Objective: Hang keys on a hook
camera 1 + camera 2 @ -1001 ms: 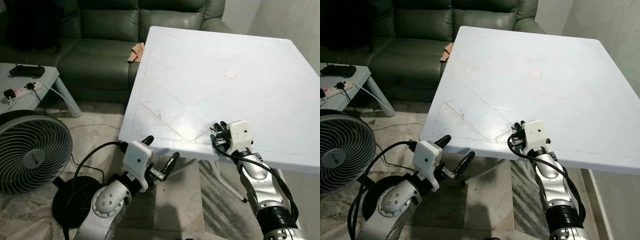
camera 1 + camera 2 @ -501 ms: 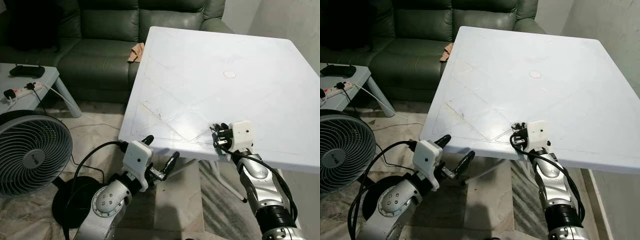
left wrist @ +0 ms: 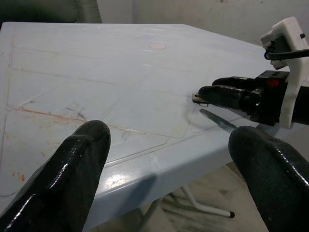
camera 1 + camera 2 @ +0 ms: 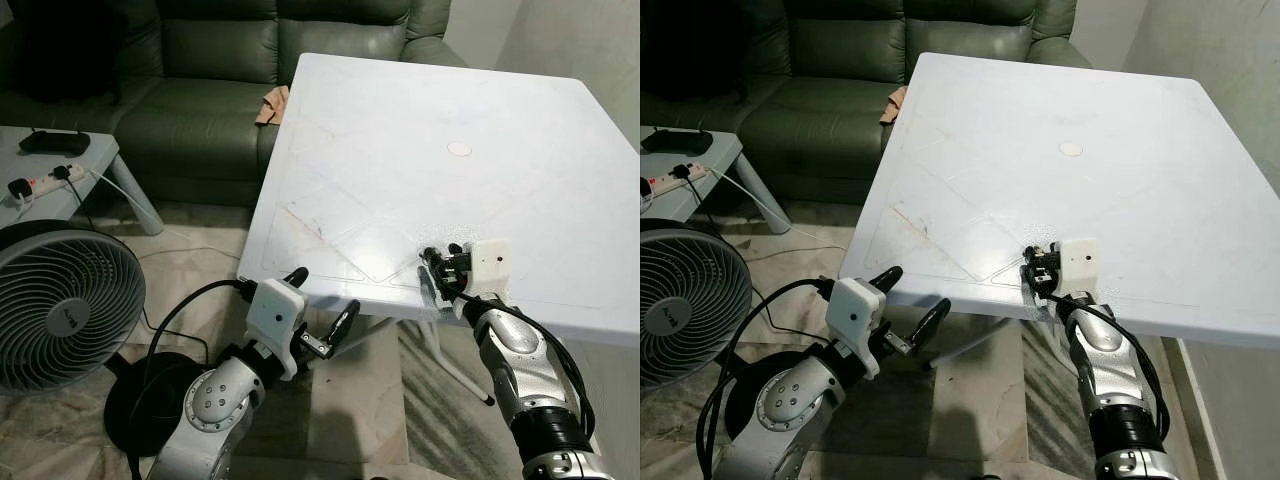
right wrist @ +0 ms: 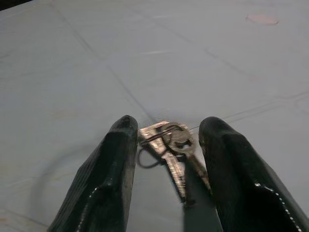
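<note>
Keys [image 5: 171, 145] at the table [image 4: 400, 150] — sofa [image 4: 200, 90] behind, fan [image 4: 65, 310] left

Two tables [image 4: 400, 130], one sofa [image 4: 200, 100], one fan [image 4: 60, 315], two keys [image 5: 175, 152].

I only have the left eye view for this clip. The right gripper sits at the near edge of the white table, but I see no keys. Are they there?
Observer: Yes. In the right wrist view the keys are at the white table, between the right gripper's two black fingers.
Operator: Gripped already?
Observer: That isn't clear. The fingers stand on either side of the keys, but I can't tell whether they have closed on them.
Operator: How many keys?
Observer: At least two brass-coloured ones on a thin wire ring.
Operator: And the left gripper?
Observer: The left gripper is open, below the table's near edge and pointing towards the right gripper.
</note>
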### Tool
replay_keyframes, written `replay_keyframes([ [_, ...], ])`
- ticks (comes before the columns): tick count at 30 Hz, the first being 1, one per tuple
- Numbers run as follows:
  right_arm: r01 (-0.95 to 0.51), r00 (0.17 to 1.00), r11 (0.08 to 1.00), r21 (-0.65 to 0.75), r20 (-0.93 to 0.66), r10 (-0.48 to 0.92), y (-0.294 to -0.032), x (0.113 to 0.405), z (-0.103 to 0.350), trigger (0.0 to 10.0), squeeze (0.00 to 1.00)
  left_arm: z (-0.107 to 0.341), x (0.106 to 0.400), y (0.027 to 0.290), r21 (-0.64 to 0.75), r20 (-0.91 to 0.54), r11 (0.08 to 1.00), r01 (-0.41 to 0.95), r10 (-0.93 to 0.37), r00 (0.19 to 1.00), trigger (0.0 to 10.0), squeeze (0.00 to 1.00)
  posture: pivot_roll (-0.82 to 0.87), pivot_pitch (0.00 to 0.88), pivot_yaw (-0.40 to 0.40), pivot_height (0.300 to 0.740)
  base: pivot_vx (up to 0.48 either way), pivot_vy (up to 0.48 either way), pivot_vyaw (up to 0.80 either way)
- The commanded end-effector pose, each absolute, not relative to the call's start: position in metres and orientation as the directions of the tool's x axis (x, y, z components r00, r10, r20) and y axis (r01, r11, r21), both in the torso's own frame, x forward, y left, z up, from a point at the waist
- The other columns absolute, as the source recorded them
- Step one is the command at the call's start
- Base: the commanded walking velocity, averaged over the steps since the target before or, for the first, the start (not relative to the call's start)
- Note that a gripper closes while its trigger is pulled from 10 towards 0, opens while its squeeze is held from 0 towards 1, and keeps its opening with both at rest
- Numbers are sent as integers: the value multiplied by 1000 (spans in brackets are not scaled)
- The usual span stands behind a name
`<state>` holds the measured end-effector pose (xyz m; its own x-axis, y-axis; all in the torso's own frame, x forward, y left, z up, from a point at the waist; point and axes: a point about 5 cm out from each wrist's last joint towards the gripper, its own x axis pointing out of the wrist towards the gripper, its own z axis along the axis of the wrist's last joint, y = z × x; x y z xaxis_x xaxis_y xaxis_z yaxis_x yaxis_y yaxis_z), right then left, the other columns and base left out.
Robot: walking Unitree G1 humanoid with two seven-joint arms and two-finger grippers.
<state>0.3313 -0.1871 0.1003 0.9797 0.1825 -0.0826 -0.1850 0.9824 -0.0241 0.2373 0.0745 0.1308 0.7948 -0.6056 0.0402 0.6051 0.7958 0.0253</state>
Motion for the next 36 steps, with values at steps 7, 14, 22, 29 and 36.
replay_keyframes([
  [7,-189,977,982,17,-102,190,-174,336,105,10000,0,129,237,74,27,33,800,600,-601,799,10000,0,-2,133,-39,740,0,0,0],
  [14,-175,979,985,15,-104,175,-169,339,108,10000,0,129,237,74,27,36,800,599,-600,799,10000,0,1,133,-41,740,0,0,0],
  [22,-121,988,992,-39,-101,116,-173,340,110,1020,0,129,236,73,26,37,801,598,-599,800,10000,0,1,132,-42,740,0,0,0],
  [29,-111,989,992,-58,-107,104,-176,339,110,0,0,129,236,74,27,36,801,598,-598,800,10000,0,2,132,-43,740,0,0,0],
  [36,-110,989,993,-47,-101,105,-176,339,110,0,0,129,235,74,27,36,801,598,-599,800,10000,0,3,130,-43,740,0,0,0],
])
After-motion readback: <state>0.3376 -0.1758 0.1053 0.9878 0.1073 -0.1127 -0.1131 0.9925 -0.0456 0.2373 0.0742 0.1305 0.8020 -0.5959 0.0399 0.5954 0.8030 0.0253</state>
